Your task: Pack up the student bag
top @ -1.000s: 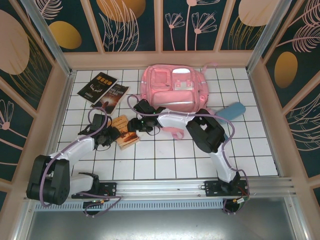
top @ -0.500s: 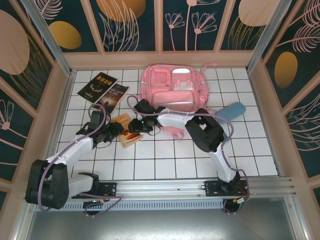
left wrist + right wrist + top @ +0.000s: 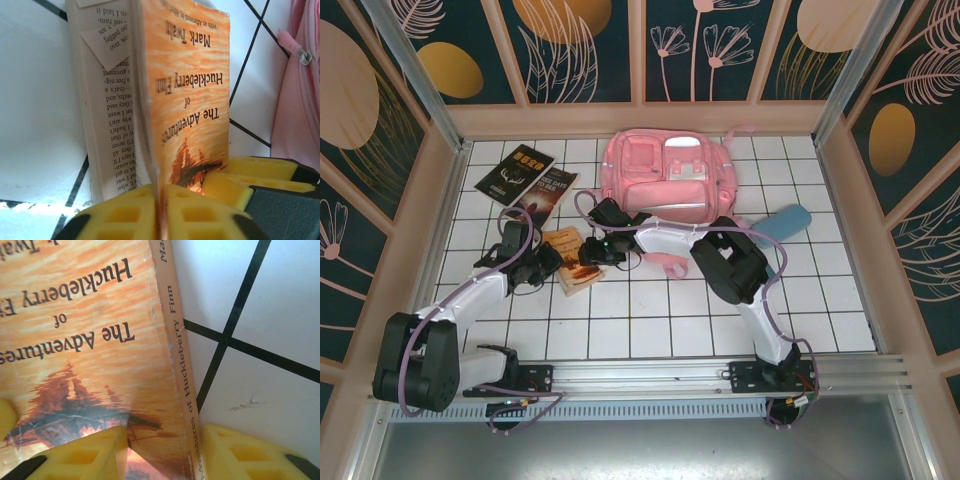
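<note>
The student bag (image 3: 665, 180), a big pink backpack, lies at the back middle of the table; its pink edge (image 3: 300, 110) also shows in the left wrist view. An orange paperback, "The Adventures of Huckleberry Finn" (image 3: 570, 262), lies in front of it to the left. My left gripper (image 3: 548, 262) (image 3: 161, 192) is shut on the book's front cover (image 3: 190, 100), lifting it off the printed pages (image 3: 107, 115). My right gripper (image 3: 592, 252) (image 3: 165, 440) stands open at the book's right side. One of its fingers (image 3: 75, 457) rests on the cover (image 3: 85, 340), the other beside the spine (image 3: 172, 340).
Two dark books (image 3: 515, 172) (image 3: 548, 193) lie at the back left. A blue pencil case (image 3: 783, 222) lies right of the bag, and a pink strap loop (image 3: 667, 265) lies on the tiles under the right arm. Wooden walls close in the table.
My left gripper has shifted a little at the book's left edge and shut on the front cover. The right gripper has stayed at the book's right side.
</note>
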`<move>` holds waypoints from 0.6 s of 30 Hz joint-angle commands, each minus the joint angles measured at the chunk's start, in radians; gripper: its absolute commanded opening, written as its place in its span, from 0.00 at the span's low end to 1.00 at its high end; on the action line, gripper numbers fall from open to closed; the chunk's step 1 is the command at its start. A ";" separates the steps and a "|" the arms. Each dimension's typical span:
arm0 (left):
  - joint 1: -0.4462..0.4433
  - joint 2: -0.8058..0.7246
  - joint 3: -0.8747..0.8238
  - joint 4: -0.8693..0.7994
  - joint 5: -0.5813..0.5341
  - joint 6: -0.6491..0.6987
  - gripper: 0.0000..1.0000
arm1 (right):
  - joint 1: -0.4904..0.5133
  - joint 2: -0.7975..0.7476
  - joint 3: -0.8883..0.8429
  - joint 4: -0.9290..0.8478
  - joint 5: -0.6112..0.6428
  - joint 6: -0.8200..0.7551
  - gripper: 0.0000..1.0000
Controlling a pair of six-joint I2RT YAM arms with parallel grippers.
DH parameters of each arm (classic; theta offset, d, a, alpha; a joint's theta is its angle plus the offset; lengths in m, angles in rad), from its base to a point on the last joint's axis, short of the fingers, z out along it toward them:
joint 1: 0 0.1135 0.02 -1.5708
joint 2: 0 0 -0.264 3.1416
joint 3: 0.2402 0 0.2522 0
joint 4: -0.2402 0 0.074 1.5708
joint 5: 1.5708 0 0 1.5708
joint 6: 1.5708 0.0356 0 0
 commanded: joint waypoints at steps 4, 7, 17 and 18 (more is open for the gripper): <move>0.001 -0.029 0.045 -0.023 -0.018 0.025 0.00 | 0.008 -0.017 -0.014 0.005 -0.027 0.022 0.42; 0.000 -0.055 0.075 -0.081 -0.049 0.053 0.00 | -0.011 -0.086 -0.064 0.047 -0.009 0.049 0.50; 0.001 -0.130 0.195 -0.193 -0.014 0.101 0.00 | -0.072 -0.161 -0.223 0.317 -0.290 0.108 0.84; 0.000 -0.132 0.202 -0.199 -0.013 0.103 0.00 | -0.072 -0.153 -0.226 0.340 -0.325 0.114 0.86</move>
